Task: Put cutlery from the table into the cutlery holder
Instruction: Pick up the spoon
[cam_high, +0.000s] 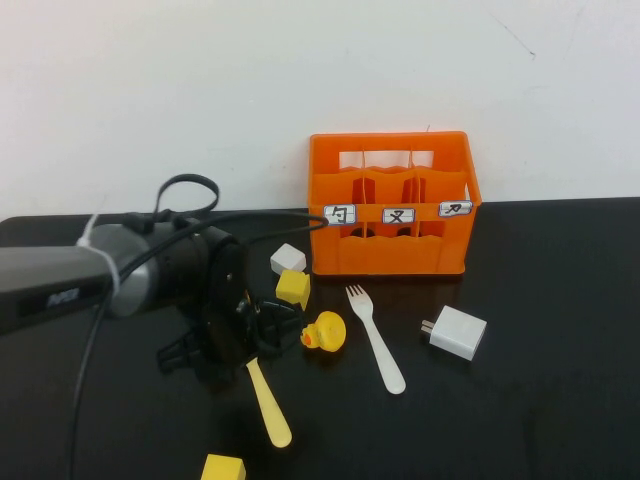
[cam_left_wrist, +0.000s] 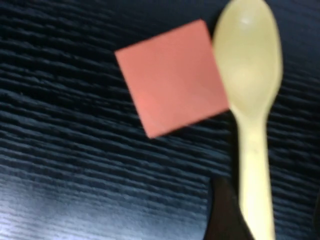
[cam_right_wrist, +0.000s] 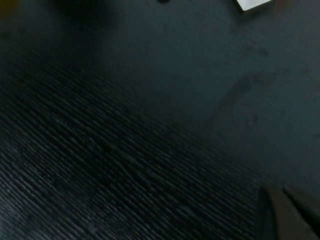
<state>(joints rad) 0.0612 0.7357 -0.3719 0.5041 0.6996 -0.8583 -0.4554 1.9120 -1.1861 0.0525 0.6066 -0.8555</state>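
The pale yellow spoon lies on the black table, its bowl toward the back. My left gripper is low over the bowl end of the handle. In the left wrist view the spoon runs between the fingers of my left gripper, which is open, with one dark finger against the handle. The white fork lies right of the yellow duck. The orange cutlery holder stands at the back. My right gripper shows only in its wrist view, shut, over bare table.
A yellow cube and a white cube sit left of the crate. A white charger lies right of the fork. A salmon square lies beside the spoon's bowl in the left wrist view.
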